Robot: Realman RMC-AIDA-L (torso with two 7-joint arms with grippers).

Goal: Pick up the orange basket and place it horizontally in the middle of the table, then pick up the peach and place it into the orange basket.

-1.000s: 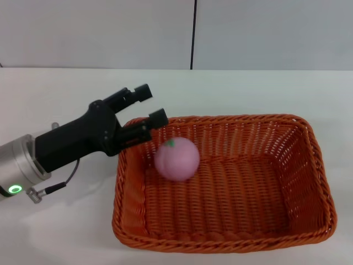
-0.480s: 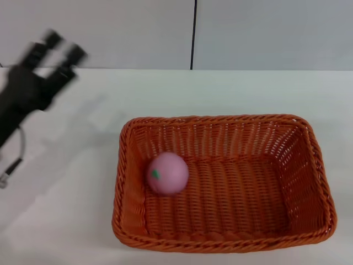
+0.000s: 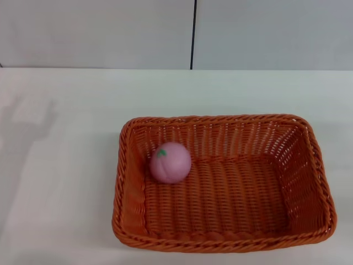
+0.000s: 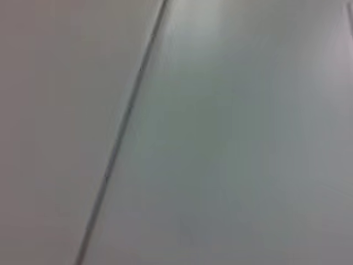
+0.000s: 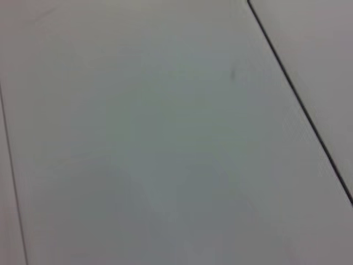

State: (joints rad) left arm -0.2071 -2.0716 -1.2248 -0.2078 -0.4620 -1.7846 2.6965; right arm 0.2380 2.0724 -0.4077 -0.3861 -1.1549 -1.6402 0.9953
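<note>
White tabletop (image 3: 66, 165) is bearing an orange woven basket (image 3: 309, 182) holding a pink peach (image 3: 170, 162); neither gripper is showing, so no grip can be told.

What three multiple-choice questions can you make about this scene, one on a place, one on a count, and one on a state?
1. Where is the peach?
A. On the table beside the basket
B. Inside the basket, near its left end
C. On the basket's rim

2. How many fruits are in the basket?
A. One
B. Two
C. None

3. How does the basket stand?
A. Tipped on its side
B. Upside down
C. Upright, opening upward

Answers:
1. B: the peach lies on the woven floor of the basket, toward its left wall.
2. A: only one pink fruit shows inside.
3. C: the basket rests on the table with its inside open to the head view.
No gripper is in view.
</note>
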